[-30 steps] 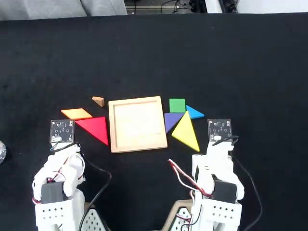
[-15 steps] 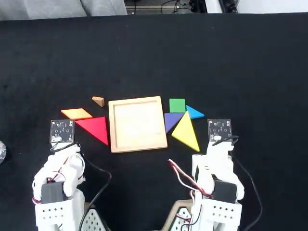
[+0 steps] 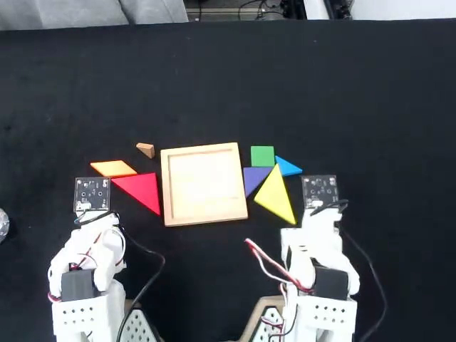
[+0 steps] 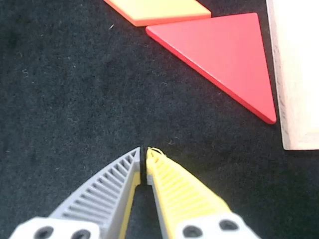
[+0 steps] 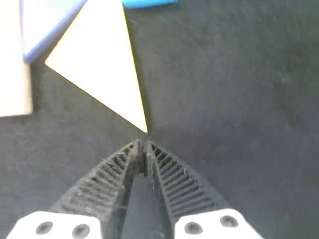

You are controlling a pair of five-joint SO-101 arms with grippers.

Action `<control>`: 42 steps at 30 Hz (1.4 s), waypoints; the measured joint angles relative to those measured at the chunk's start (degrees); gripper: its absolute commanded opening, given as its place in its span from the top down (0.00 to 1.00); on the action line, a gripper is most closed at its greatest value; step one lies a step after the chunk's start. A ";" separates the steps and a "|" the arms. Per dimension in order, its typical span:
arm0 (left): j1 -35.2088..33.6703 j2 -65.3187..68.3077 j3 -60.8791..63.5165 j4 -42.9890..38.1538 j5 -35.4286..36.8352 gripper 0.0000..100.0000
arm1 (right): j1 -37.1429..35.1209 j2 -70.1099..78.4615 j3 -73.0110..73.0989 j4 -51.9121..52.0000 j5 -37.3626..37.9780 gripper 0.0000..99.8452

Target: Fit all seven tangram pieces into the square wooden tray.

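This looks like a robotics lab or hobby workbench: a counter (image 3: 228, 85) draped in black cloth carries a left arm (image 3: 89, 260) and a right arm (image 3: 317, 253), both small and white, mounted side by side at its near edge. Red and black wires (image 3: 262, 262) hang loose at the right arm's base, and bare circuit boards (image 3: 92, 194) sit on the wrists. Past the far edge lie dark cables (image 3: 263, 8) and grey fabric (image 3: 92, 11).
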 measured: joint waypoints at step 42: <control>8.35 0.00 0.00 -14.95 -11.08 0.97 | -13.01 0.00 -11.08 -21.54 0.00 0.82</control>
